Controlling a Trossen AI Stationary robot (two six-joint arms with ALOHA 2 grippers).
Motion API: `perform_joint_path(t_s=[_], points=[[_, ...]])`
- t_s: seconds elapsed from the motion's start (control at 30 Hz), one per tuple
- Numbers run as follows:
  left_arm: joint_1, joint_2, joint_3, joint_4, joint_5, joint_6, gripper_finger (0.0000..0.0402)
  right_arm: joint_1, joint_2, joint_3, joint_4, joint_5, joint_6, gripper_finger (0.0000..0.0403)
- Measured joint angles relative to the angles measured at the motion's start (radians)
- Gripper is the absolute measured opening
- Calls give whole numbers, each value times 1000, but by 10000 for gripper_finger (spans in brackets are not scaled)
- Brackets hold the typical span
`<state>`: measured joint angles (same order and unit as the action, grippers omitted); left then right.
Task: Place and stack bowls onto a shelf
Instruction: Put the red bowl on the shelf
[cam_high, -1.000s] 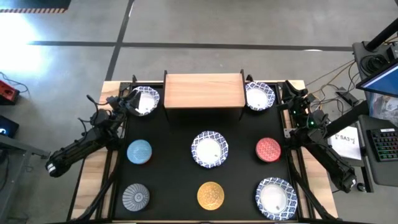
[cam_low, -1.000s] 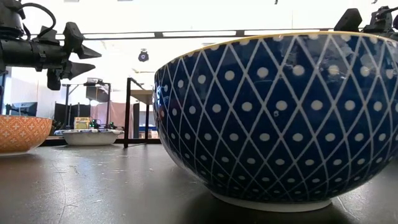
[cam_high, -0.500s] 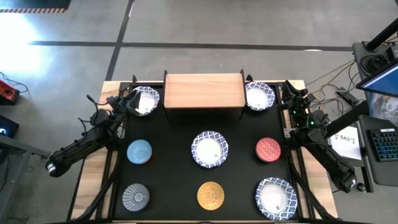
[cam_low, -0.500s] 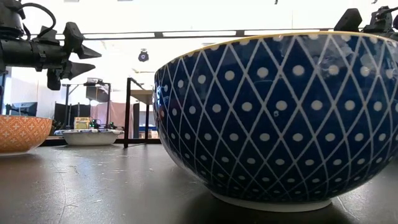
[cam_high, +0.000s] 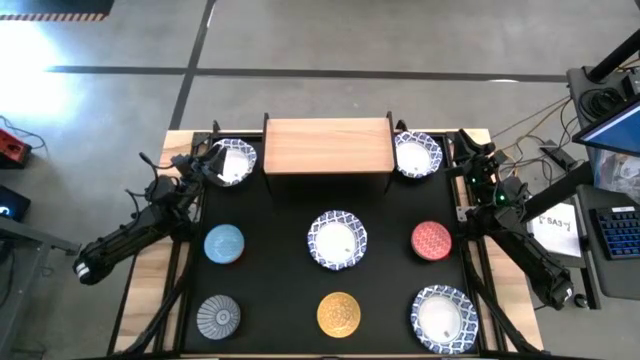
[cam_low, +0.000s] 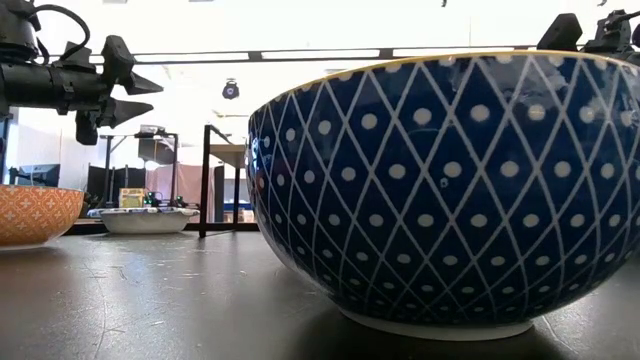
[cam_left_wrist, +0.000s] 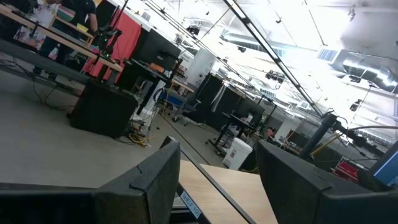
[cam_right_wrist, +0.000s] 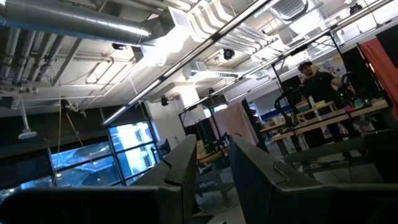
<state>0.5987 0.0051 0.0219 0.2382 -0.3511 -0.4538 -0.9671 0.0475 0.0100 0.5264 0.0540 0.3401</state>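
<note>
Beside the shelf (cam_high: 327, 146), left end effector (cam_high: 212, 161) open over a white bowl (cam_high: 233, 161), right end effector (cam_high: 464, 160) narrowly parted, empty

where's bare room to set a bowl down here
The shelf top is entirely bare. On the black tabletop, open strips lie between the blue bowl and centre white bowl, and between that and the red bowl. The back corners are crowded by white bowls.
</note>
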Motion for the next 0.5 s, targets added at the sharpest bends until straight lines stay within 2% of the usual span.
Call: perform_joint_path(t_s=[0.5], points=[[0, 0, 0, 0, 0, 0, 195, 0, 0, 0, 3, -2, 66, 86]])
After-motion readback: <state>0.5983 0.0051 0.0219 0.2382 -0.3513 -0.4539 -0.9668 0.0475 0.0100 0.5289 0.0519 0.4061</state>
